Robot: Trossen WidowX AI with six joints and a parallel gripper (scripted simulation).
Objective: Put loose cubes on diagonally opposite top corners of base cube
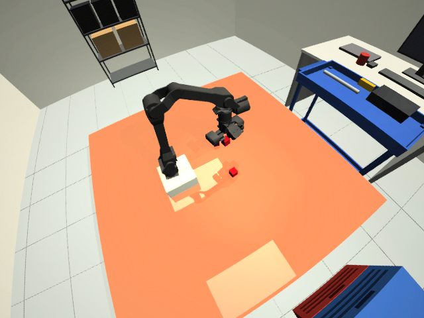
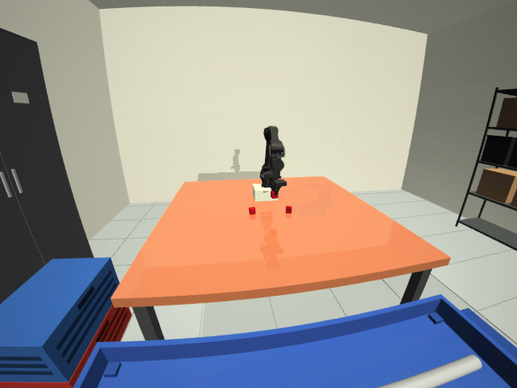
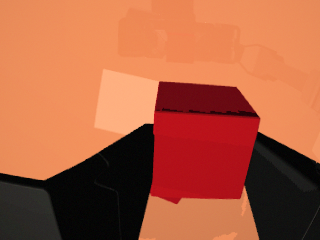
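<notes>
We have the jaws of the gripper [image 1: 224, 137] [image 2: 274, 191] [image 3: 202, 150] partly open, a finger pressed to either side of a red cube, the held cube [image 1: 226, 140] [image 2: 274, 195] [image 3: 202, 155]. It hangs above the orange table [image 1: 291, 191] [image 2: 292, 250].

Taking sides from the exterior view, we see two more red cubes on the table, well apart: the left cube [image 1: 233, 171] [image 2: 252, 210] and the right cube [image 1: 216, 144] [image 2: 288, 209], the latter mostly hidden by a finger in the top view. We cannot tell which is the fixed base; neither has a cube on top. A red corner shows under the held cube in the wrist view. On the far side, the arm stands on a white block [image 1: 181, 179] [image 2: 262, 194].

Nearest in the exterior view, the blue trolley's tray [image 1: 356, 118] [image 2: 250, 363] contains a white rod [image 1: 341, 81] [image 2: 434, 371], and the top view adds a yellow block [image 1: 366, 84] and a black box [image 1: 391, 103]. To the near left, a blue crate [image 1: 393, 287] [image 2: 58, 292] sits on a red crate [image 1: 335, 287] [image 2: 119, 326]; we cannot see inside either. At right, a rack [image 1: 133, 71] [image 2: 486, 231] bears brown boxes and black bins, contents hidden.
</notes>
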